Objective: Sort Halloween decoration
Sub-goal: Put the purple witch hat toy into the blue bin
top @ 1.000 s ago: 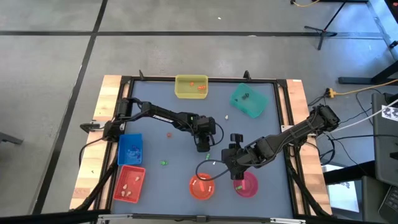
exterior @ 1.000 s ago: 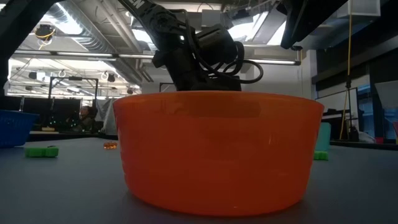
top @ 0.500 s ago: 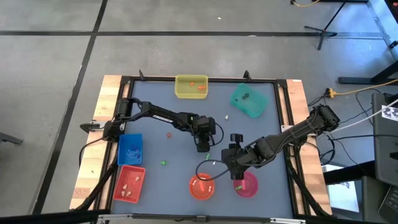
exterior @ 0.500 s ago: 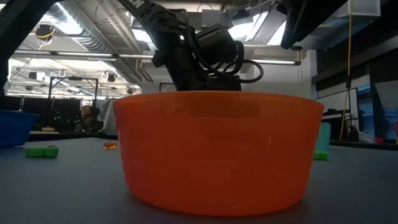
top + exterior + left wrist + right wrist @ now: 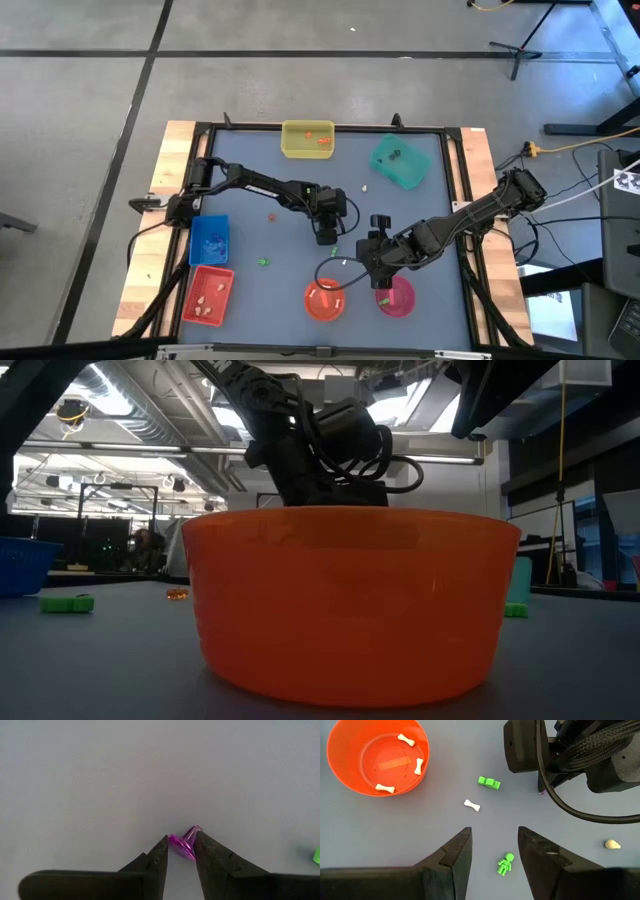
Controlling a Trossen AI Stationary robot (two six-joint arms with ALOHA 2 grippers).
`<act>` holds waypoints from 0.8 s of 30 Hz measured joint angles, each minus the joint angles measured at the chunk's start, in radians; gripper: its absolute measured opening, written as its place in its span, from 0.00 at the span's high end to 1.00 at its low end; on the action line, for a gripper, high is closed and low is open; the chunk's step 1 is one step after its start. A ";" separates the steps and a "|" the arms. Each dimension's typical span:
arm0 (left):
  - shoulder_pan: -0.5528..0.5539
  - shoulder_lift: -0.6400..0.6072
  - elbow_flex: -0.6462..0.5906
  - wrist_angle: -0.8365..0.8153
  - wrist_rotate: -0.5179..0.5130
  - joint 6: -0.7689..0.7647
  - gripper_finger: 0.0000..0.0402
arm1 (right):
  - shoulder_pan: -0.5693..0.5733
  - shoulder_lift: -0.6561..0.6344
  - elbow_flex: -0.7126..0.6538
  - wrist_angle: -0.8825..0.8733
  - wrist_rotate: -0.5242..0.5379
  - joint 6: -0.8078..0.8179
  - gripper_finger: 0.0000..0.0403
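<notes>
The bench (image 5: 250, 240) fills the middle of the high view, with bowls and trays round its edges: a yellow tray (image 5: 307, 139) at the top, a teal one (image 5: 400, 160) upper right, blue (image 5: 209, 239) and red (image 5: 207, 294) at lower left, an orange bowl (image 5: 323, 300) and a pink bowl (image 5: 396, 297) at the bottom.

The left gripper (image 5: 181, 851) is down at the bench's centre, its fingers nearly closed round a tiny pink trinket (image 5: 184, 842); this looks like the pick-up step.

The right gripper (image 5: 494, 851) hovers lower right of centre, fingers apart and empty, above a white bone (image 5: 471, 805) and two green figures (image 5: 505, 864).

Next, I judge, the left gripper will open again where it is.
</notes>
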 joint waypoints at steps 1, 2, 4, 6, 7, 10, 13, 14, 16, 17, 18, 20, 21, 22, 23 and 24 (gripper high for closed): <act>0.000 -0.003 -0.001 0.000 0.000 -0.001 0.81 | 0.000 0.000 0.000 0.000 0.000 0.000 0.61; 0.000 -0.005 -0.001 0.000 0.000 -0.001 0.81 | 0.000 0.000 0.000 0.000 0.000 0.000 0.61; 0.000 -0.012 -0.002 -0.002 0.000 -0.001 0.82 | 0.000 0.000 0.000 0.000 0.000 0.000 0.61; 0.000 -0.022 -0.003 -0.002 -0.001 -0.001 0.82 | 0.000 0.000 0.000 0.000 0.000 0.000 0.61; 0.000 -0.026 -0.003 -0.006 -0.004 -0.001 0.82 | 0.000 0.000 0.000 0.000 0.000 0.000 0.61; 0.000 -0.044 -0.005 -0.016 -0.005 -0.006 0.82 | 0.000 0.000 0.000 0.000 0.000 0.000 0.61; 0.000 -0.060 -0.004 -0.012 -0.003 -0.025 0.82 | 0.000 0.000 0.000 0.000 0.000 0.000 0.61; 0.000 -0.061 -0.002 -0.006 -0.003 -0.025 0.82 | 0.000 0.000 0.000 0.000 0.000 0.000 0.61; 0.000 -0.061 -0.003 -0.011 0.005 -0.025 0.82 | 0.000 0.000 0.000 0.000 0.000 0.000 0.61; 0.000 -0.061 -0.003 -0.011 0.011 -0.025 0.82 | 0.000 0.000 0.000 0.000 0.000 0.000 0.61; 0.000 -0.061 -0.003 -0.011 0.017 -0.026 0.82 | 0.000 0.000 0.000 0.000 0.000 0.000 0.61; 0.000 -0.061 -0.002 -0.010 0.026 -0.026 0.82 | 0.000 0.000 0.000 0.000 0.000 0.000 0.61; 0.000 -0.061 -0.002 -0.010 0.027 -0.026 0.82 | 0.000 0.000 0.000 0.000 0.000 0.000 0.61; 0.000 -0.061 -0.002 -0.010 0.028 -0.026 0.82 | 0.000 0.000 0.000 0.000 0.000 0.000 0.61; 0.000 -0.061 -0.002 -0.010 0.028 -0.026 0.82 | 0.000 0.000 0.000 0.000 0.000 0.000 0.61; 0.000 -0.061 -0.002 -0.009 0.028 -0.027 0.82 | 0.000 0.000 0.000 0.000 0.000 0.000 0.61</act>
